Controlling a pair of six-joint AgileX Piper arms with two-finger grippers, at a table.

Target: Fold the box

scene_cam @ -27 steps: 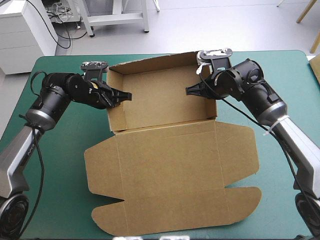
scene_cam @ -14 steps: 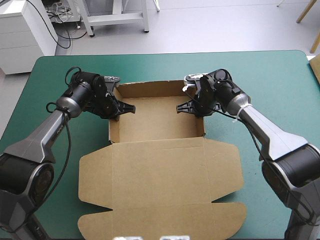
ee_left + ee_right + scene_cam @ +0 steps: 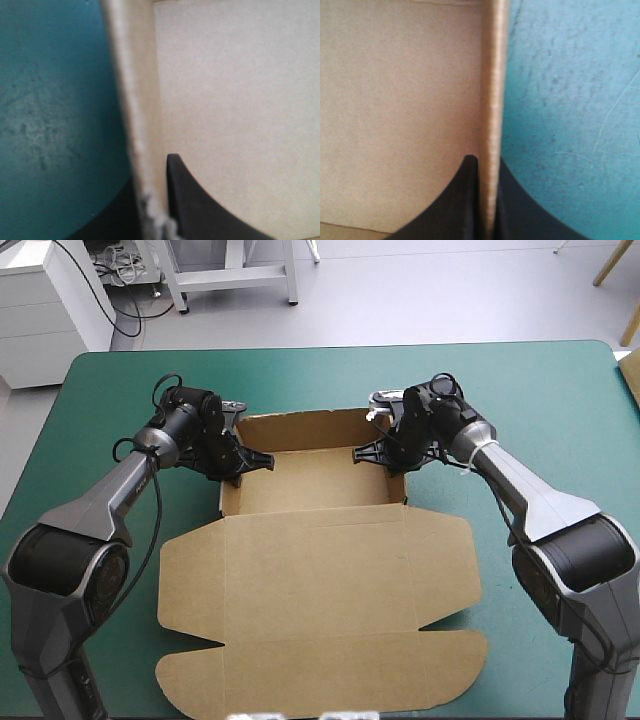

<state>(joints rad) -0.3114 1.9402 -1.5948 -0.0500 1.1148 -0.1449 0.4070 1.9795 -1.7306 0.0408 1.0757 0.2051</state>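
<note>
On the teal-green cover, both jaws pinch the box — seemingly its walls.

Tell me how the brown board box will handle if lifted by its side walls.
The brown cut-board box is probably light: thin sheet, open tray. Its broad flat lid would likely droop at the crease when raised. The thin walls pinched by the left gripper and right gripper may bend or untuck under pull.
</note>
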